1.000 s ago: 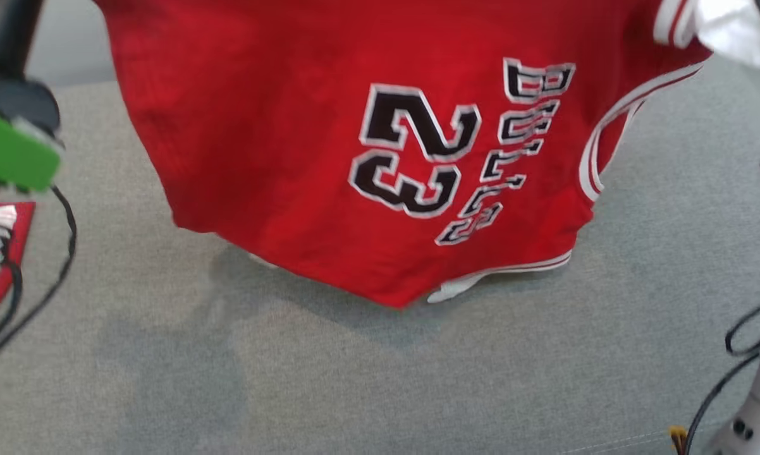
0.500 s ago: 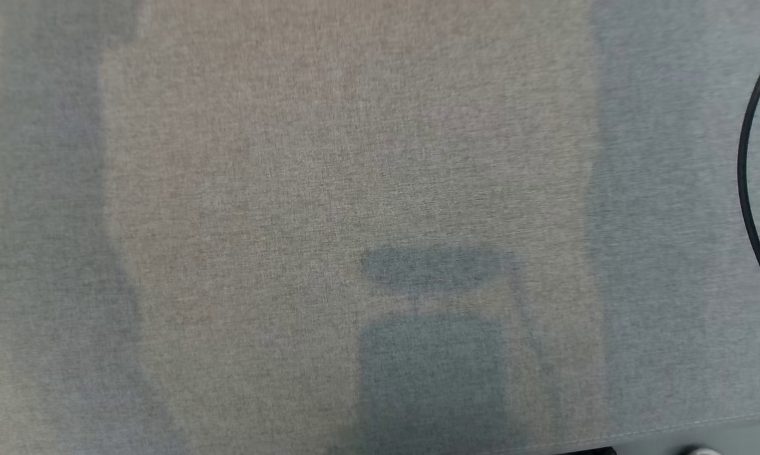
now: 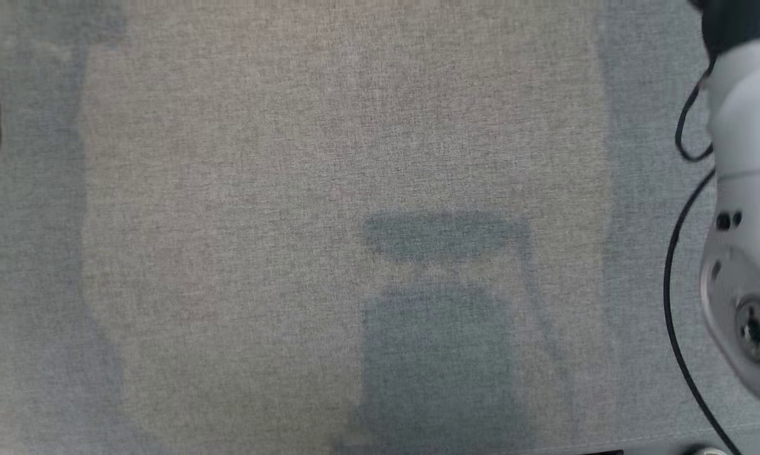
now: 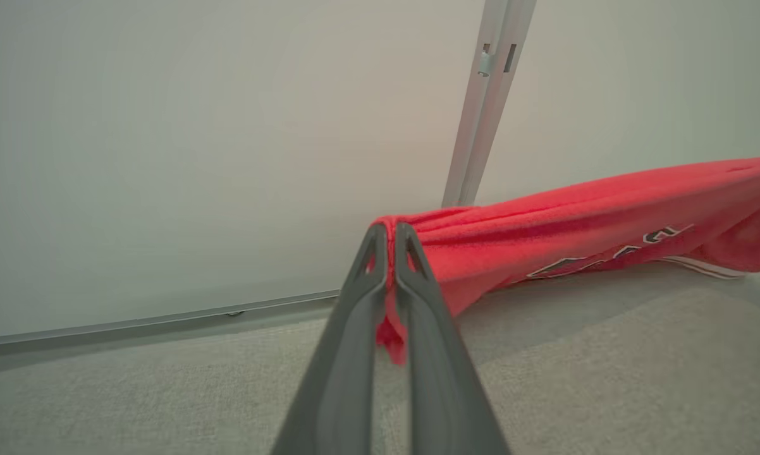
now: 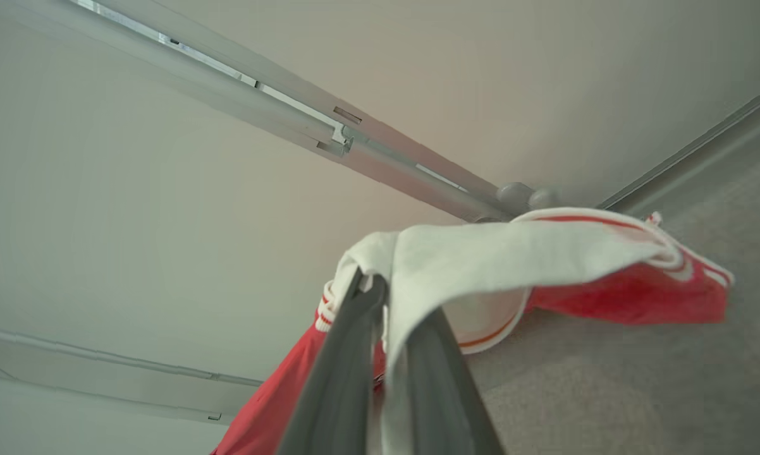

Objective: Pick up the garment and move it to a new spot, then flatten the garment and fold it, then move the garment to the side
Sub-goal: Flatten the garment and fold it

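Head: right arm's pale forearm (image 3: 743, 189) runs down the right edge over the grey fabric surface (image 3: 260, 189), black cable (image 3: 671, 303) trailing.
Left wrist: left gripper (image 4: 389, 230) fingers pressed together, pinching the red garment (image 4: 576, 215) edge. Cloth stretches right, lifted at the grip.
Right wrist: right gripper (image 5: 380, 291) angled upward, fingers pinching the garment's white-lined corner.

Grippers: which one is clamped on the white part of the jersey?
The right gripper: in its wrist view the jersey's white fabric is pinched in it and drapes over it. The left gripper pinches a plain red edge instead.
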